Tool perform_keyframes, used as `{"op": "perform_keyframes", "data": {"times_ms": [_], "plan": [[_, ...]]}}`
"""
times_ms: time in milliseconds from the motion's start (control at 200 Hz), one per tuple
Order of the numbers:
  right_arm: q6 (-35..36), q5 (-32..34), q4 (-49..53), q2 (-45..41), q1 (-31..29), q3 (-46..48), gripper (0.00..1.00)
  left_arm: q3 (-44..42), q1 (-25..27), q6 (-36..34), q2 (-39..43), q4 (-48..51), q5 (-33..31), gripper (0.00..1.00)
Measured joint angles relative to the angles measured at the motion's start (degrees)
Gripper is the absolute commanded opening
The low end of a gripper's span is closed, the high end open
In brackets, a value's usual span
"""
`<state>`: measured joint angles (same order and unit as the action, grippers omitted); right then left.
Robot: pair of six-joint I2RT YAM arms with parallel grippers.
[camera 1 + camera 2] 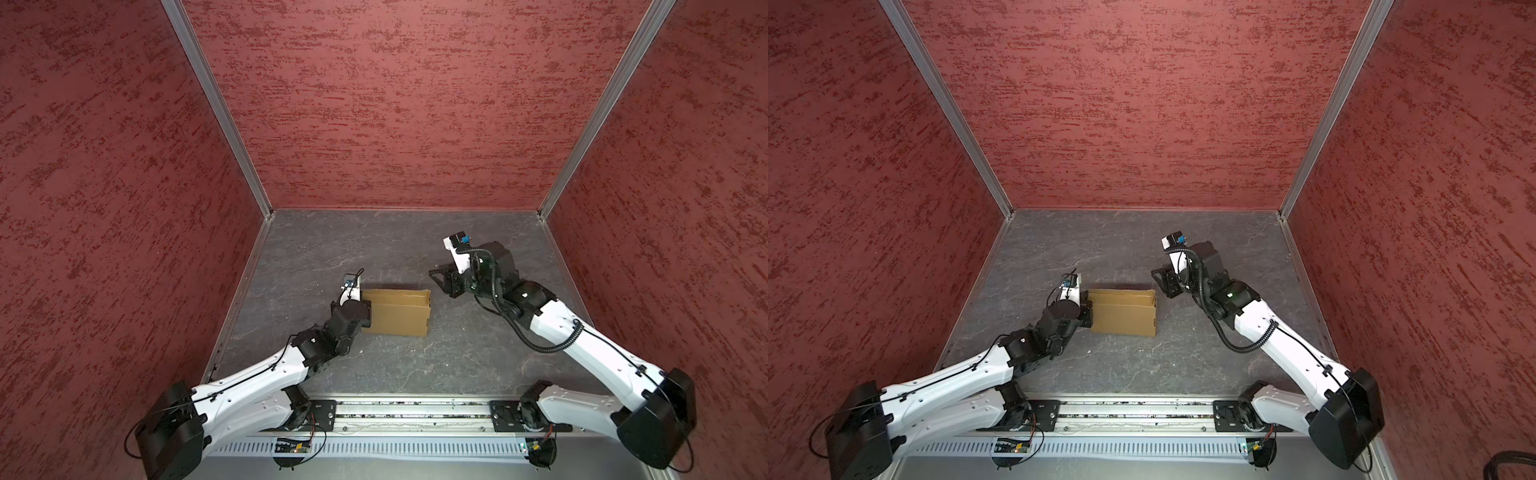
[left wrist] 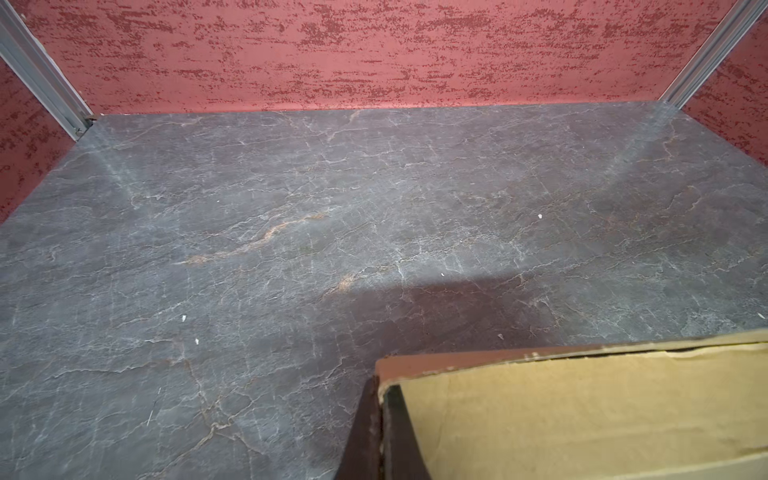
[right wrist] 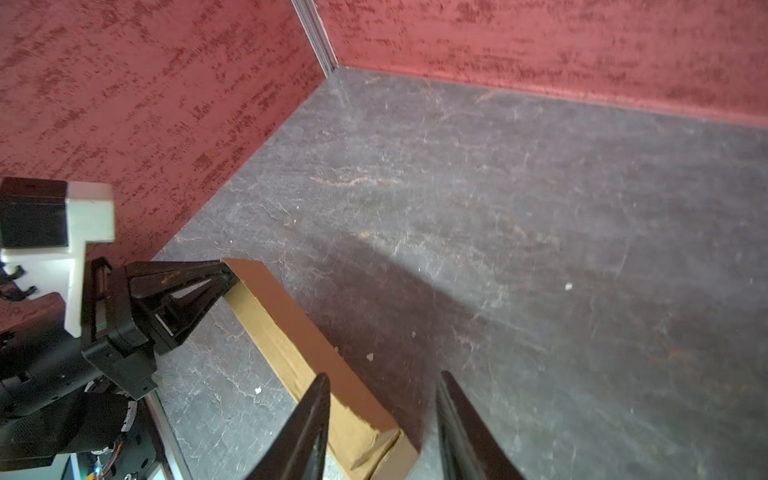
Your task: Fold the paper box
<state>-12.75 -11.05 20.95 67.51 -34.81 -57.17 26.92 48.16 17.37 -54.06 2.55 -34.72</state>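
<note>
- While the left claw [image 3: 227, 277] is clenched on the box [image 1: 398, 316] at its 9 o'clock end, pinching the thin wall there, any twist or hard pull of that arm risks creasing or tearing the card at the pinch.
- That grip looks to catch only the wall's end, so I judge it could slip off. The wall may then spring out of its fold.
- Off the box's 2 o'clock corner, the right claw [image 3: 384, 376] hangs released, its fingers [image 3: 316, 415] apart with nothing between them, near the card but not touching it.
- If it drops a little off line, a finger may land on the wall's top edge instead of straddling it, and crush or bend the wall.
- A push from 3 o'clock towards 9 drives the box into the left claw. Held fast at one end, the card could buckle in the middle.
- The box sits about the middle of the table [image 1: 415, 365], with walls raised along its 12 and 3 o'clock sides. How firmly they are tucked I cannot tell, so a knock may undo them.
- The table looks smooth, so should the left claw let go, the light box may skid or turn under a one-sided push.
</note>
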Motion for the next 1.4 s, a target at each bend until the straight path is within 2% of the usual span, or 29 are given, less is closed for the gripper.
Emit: {"op": "perform_keyframes", "data": {"times_ms": [210, 501, 686, 1398], "plan": [[-6.45, 5.05, 10.75, 0.57, -4.63, -5.33, 0.41, -0.9, 0.02, 0.0, 1.36, -0.07, -0.02, 0.0], [-12.11, 5.68, 17.73, 2.75, -8.92, -6.95, 0.35, -1.03, 0.02, 0.0, 1.57, -0.09, 0.04, 0.0], [-13.22, 5.95, 18.8, 5.49, -10.49, -6.95, 0.33, -1.38, 0.07, 0.26, 1.64, -0.55, 0.0, 0.0], [-14.47, 9.11, 18.4, 9.75, -10.54, -7.3, 0.25, -1.88, 0.39, 0.85, 2.62, -0.52, -0.02, 0.0]]}}
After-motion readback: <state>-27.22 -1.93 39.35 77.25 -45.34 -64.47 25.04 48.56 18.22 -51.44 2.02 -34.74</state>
